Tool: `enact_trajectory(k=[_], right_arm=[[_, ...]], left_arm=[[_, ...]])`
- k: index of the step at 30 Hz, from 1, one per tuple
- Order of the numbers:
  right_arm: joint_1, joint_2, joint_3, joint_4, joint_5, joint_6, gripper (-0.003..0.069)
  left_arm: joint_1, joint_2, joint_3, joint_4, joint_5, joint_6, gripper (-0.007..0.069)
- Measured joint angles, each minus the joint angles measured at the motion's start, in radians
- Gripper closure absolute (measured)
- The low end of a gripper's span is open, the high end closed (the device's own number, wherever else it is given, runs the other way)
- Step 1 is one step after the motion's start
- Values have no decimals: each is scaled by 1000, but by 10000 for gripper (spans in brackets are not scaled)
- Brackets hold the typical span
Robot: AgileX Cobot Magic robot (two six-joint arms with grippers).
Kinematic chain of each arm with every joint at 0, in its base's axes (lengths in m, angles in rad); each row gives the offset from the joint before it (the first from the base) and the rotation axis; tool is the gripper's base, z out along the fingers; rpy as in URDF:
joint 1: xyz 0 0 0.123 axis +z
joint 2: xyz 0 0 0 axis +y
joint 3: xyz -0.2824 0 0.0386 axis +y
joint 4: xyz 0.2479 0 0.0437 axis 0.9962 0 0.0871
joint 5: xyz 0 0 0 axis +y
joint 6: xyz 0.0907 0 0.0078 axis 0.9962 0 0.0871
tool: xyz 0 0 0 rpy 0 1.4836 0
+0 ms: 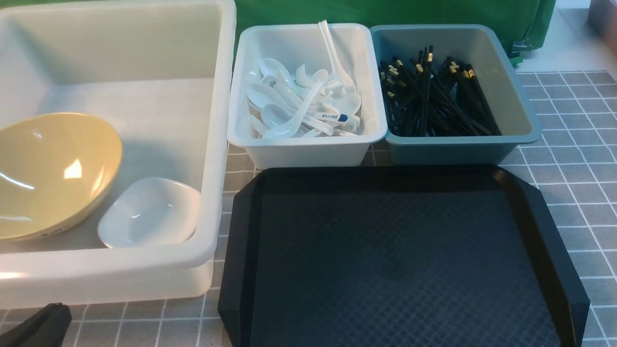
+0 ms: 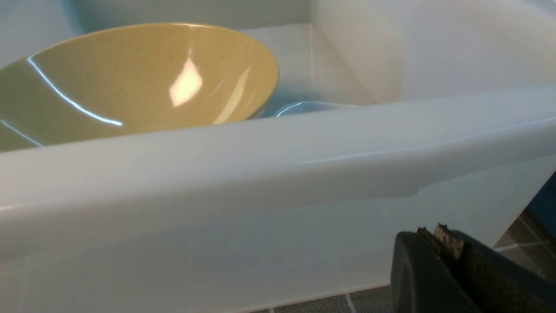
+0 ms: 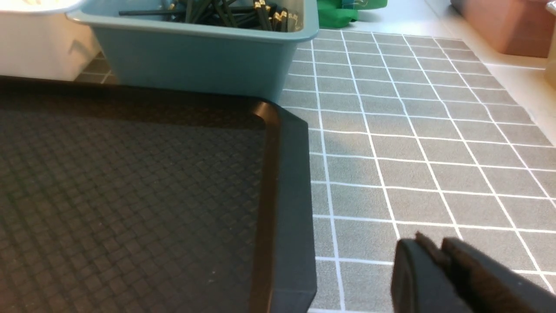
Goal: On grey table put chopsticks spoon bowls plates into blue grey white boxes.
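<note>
Inside the large white box (image 1: 212,144) on the robot's left lie a tan bowl (image 1: 53,173), tilted against the near-left part, and a small white dish (image 1: 152,209) just beside it, toward the box's near right corner. Behind the tray stand two smaller boxes touching side by side: a white box (image 1: 308,149) heaped with white spoons (image 1: 301,103) and a blue-grey box (image 1: 458,144) holding a pile of black chopsticks (image 1: 429,96) with gold ends. The black tray (image 1: 530,193) sits bare in the middle of the grey checked table (image 1: 569,159).

Only the front view takes in all three boxes and the spoons. From the left wrist view the big box's near wall fills most of the picture, with the tan bowl (image 2: 139,78) rising above the rim and only a sliver of the white dish's edge (image 2: 304,104) peeking over it. That view also shows the left gripper (image 2: 443,243) low outside the box, its jaws pressed together on nothing; in the front view it is just a dark tip at the bottom left corner.

Seen from the right wrist, the tray's corner (image 3: 286,174), the blue-grey box (image 3: 195,61) and chopstick ends (image 3: 269,13) appear, plus the right gripper (image 3: 438,252) above bare table beside the tray, jaws together and empty; the front view misses this gripper entirely
</note>
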Motion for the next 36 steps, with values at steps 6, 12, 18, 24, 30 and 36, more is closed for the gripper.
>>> enact_trajectory(k=[6, 12, 18, 24, 30, 36], right_arm=[[0, 0, 0, 0, 0, 0, 557], [0, 0, 0, 0, 0, 0, 547], [0, 0, 0, -1, 0, 0, 544], [0, 0, 0, -1, 0, 0, 538], [0, 0, 0, -1, 0, 0, 529], [0, 0, 0, -1, 0, 0, 528]], left_arm=[[0, 0, 0, 0, 0, 0, 633], [0, 0, 0, 0, 0, 0, 633], [0, 0, 0, 0, 0, 0, 633], [0, 0, 0, 0, 0, 0, 633], [0, 0, 0, 0, 0, 0, 633], [0, 0, 0, 0, 0, 0, 633]])
